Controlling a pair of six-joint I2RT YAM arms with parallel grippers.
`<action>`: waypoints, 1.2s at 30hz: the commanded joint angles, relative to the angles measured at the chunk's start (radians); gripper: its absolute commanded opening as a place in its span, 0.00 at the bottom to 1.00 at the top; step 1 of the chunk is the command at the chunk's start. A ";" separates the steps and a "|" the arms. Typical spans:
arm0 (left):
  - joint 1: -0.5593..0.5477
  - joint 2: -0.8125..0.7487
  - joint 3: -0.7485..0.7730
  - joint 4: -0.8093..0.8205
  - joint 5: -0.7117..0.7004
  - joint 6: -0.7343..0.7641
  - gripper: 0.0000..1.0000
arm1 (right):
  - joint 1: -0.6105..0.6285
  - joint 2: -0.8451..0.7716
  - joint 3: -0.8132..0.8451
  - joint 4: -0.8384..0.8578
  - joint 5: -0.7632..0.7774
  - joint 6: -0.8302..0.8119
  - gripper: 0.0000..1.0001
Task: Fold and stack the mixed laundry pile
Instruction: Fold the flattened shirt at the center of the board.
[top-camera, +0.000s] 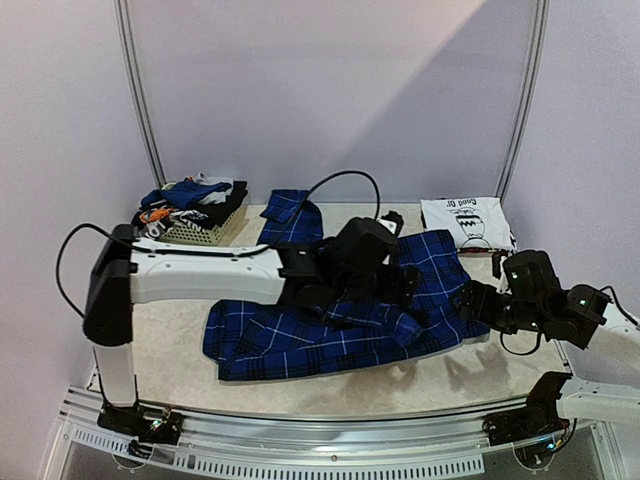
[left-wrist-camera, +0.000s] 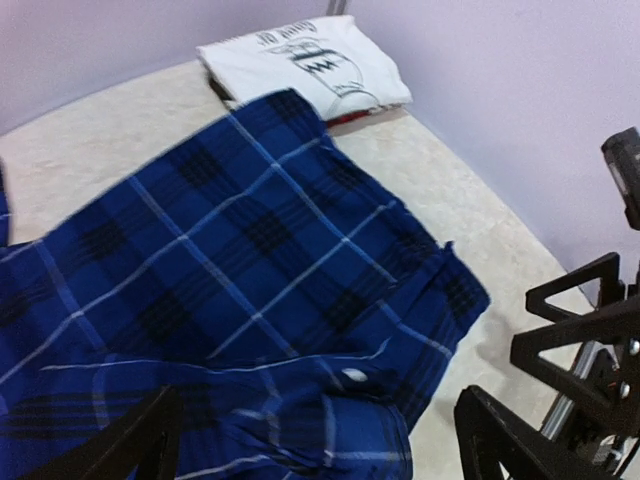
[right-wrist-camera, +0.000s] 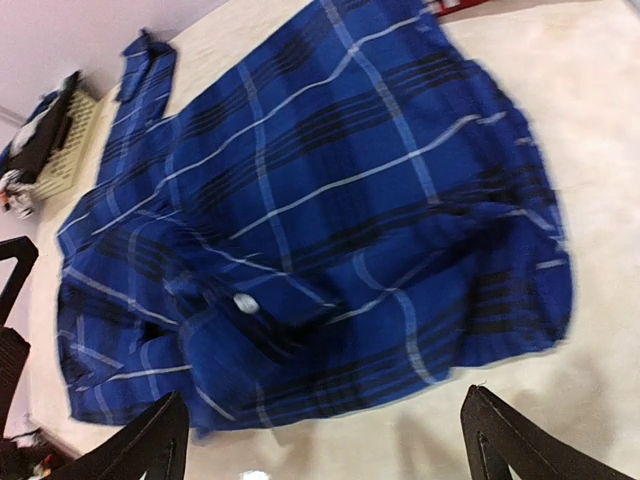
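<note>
A blue-and-black plaid button shirt lies spread and rumpled across the middle of the table; it also shows in the left wrist view and the right wrist view. My left gripper hovers over the shirt's middle, open and empty, jaws wide. My right gripper is at the shirt's right edge, open and empty, jaws wide above the bare table by the hem. More laundry sits heaped in the basket.
A white slatted basket stands at the back left. A folded white printed T-shirt lies at the back right, also in the left wrist view. A metal frame and lilac walls enclose the table.
</note>
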 joint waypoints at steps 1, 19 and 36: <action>0.042 -0.224 -0.176 -0.017 -0.106 0.056 0.95 | -0.005 0.068 -0.020 0.210 -0.203 0.019 0.96; 0.181 -0.550 -0.734 -0.055 -0.169 0.018 0.58 | 0.084 0.465 -0.159 0.680 -0.553 0.275 0.86; 0.205 -0.535 -0.855 0.018 -0.129 -0.042 0.34 | 0.111 0.453 -0.240 0.783 -0.510 0.330 0.80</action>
